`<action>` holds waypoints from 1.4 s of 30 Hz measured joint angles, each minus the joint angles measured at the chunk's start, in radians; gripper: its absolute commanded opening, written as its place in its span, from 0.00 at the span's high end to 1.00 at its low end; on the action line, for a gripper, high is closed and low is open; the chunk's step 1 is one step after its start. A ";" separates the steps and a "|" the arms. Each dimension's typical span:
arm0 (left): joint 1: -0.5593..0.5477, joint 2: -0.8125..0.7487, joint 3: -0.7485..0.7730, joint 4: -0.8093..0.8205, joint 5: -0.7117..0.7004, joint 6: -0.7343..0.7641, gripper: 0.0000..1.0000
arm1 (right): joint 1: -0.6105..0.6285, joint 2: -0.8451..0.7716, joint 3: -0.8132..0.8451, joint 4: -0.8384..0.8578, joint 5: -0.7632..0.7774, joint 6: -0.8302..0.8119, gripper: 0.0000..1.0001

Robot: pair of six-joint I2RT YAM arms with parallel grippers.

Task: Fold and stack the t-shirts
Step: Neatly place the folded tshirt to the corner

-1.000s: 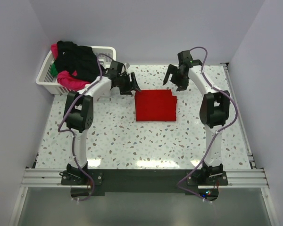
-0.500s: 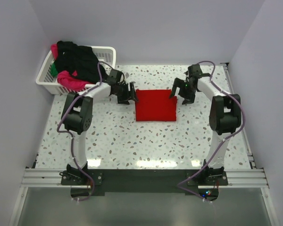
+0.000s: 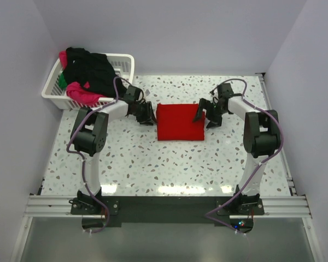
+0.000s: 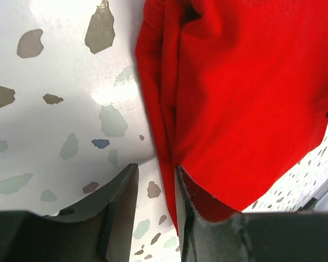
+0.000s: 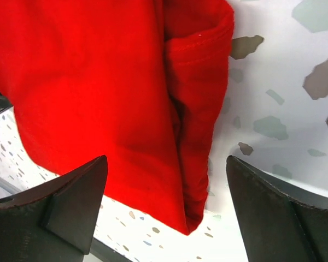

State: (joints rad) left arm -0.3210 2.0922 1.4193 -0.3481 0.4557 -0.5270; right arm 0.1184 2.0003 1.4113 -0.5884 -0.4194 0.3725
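1. My left gripper (image 4: 156, 173) is down at the speckled table (image 3: 153, 164), right against the near side edge of the red t-shirt (image 3: 179, 122).
2. Its jaws are drawn in to a slim gap. The shirt's layered edge runs into that gap and lies against one finger (image 4: 208, 234), while bare table shows between the cloth and the other finger. I am not clamped on the cloth.
3. My right gripper (image 5: 167, 210) is low at the opposite side edge of the same shirt, facing my left one across it.
4. Its jaws are spread wide and hold nothing. The shirt's doubled edge lies in the space between them, with one finger over red cloth and the other over bare table.
5. The red t-shirt lies flat on the table as a folded, roughly square packet, directly between my two grippers.
6. Out beyond my left gripper, at the far corner of the table, stands the white lattice basket (image 3: 126, 61).
7. It holds a heap of unfolded shirts: a black shirt (image 3: 90, 65) on top, a pink shirt (image 3: 79, 91) hanging at the near rim, and a bit of green shirt (image 3: 62, 81) at the side.
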 measured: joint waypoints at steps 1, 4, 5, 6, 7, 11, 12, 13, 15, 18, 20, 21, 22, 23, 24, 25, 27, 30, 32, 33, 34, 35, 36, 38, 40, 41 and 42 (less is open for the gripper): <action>0.000 0.000 -0.002 0.002 0.002 0.000 0.70 | 0.000 0.000 -0.005 0.007 -0.005 0.000 0.10; 0.000 0.000 -0.006 0.003 0.005 0.012 0.75 | 0.000 0.000 -0.020 0.029 -0.030 0.000 0.12; 0.000 0.000 -0.008 0.003 0.006 0.016 0.75 | 0.000 0.000 -0.025 0.036 -0.040 0.000 0.14; 0.000 0.000 -0.009 0.003 0.006 0.018 0.76 | 0.000 0.000 -0.029 0.040 -0.046 0.001 0.16; 0.000 0.000 -0.011 0.003 0.007 0.021 0.76 | 0.000 0.002 -0.032 0.045 -0.050 0.001 0.17; 0.000 0.000 -0.019 0.004 0.013 0.028 0.76 | 0.002 0.007 -0.038 0.064 -0.066 0.004 0.23; 0.000 0.000 -0.021 0.004 0.014 0.031 0.76 | 0.003 0.008 -0.039 0.068 -0.070 0.005 0.28; 0.000 0.000 -0.021 0.005 0.017 0.034 0.76 | 0.004 0.009 -0.041 0.074 -0.071 0.007 0.31; 0.000 0.000 -0.021 0.005 0.021 0.039 0.76 | 0.007 0.010 -0.046 0.083 -0.070 0.011 0.39; 0.000 0.000 -0.021 0.006 0.024 0.042 0.75 | 0.013 0.015 -0.050 0.089 -0.070 0.017 0.45; 0.000 0.000 -0.021 0.006 0.027 0.046 0.75 | 0.019 0.023 -0.050 0.091 -0.071 0.021 0.48; 0.000 0.000 -0.021 0.006 0.029 0.049 0.73 | 0.022 0.024 -0.050 0.092 -0.072 0.024 0.50; 0.000 0.000 -0.021 0.006 0.031 0.051 0.72 | 0.025 0.024 -0.050 0.093 -0.071 0.025 0.55; 0.000 0.000 -0.021 0.006 0.035 0.053 0.69 | 0.030 0.024 -0.050 0.094 -0.070 0.026 0.59; 0.000 0.000 -0.021 0.007 0.038 0.055 0.63 | 0.035 0.025 -0.050 0.095 -0.070 0.029 0.63; 0.000 0.000 -0.021 0.008 0.044 0.060 0.60 | 0.041 0.026 -0.050 0.096 -0.069 0.032 0.69; 0.000 0.000 -0.019 0.011 0.061 0.067 0.52 | 0.053 0.030 -0.050 0.097 -0.067 0.037 0.92; 0.000 0.000 -0.007 0.008 0.077 0.078 0.46 | 0.064 0.036 -0.046 0.088 -0.050 0.058 1.00; 0.000 0.000 -0.002 0.006 0.077 0.084 0.45 | 0.066 0.039 -0.032 0.071 -0.030 0.065 1.00; 0.000 0.000 -0.001 0.004 0.076 0.087 0.45 | 0.067 0.041 -0.021 0.057 -0.012 0.066 1.00; 0.000 0.000 -0.001 0.003 0.077 0.090 0.45 | 0.067 0.043 -0.005 0.039 0.012 0.064 1.00; 0.000 -0.002 0.000 0.001 0.077 0.093 0.45 | 0.068 0.047 0.012 0.021 0.030 0.062 1.00; 0.000 -0.002 0.000 -0.004 0.077 0.094 0.45 | 0.068 0.055 0.040 -0.005 0.053 0.058 1.00; 0.000 -0.006 0.000 -0.011 0.077 0.094 0.44 | 0.066 0.072 0.098 -0.045 0.110 0.051 1.00; 0.000 -0.011 0.000 -0.013 0.077 0.094 0.44 | 0.063 0.090 0.156 -0.090 0.173 0.042 1.00; 0.000 -0.014 0.000 -0.013 0.077 0.093 0.44 | 0.059 0.097 0.183 -0.113 0.205 0.037 1.00; 0.000 -0.017 0.000 -0.013 0.076 0.093 0.44 | 0.053 0.105 0.212 -0.139 0.233 0.033 1.00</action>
State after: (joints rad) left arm -0.3210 2.0750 1.4197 -0.3607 0.5320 -0.4335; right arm 0.1715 2.1048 1.6234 -0.7277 -0.1867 0.4053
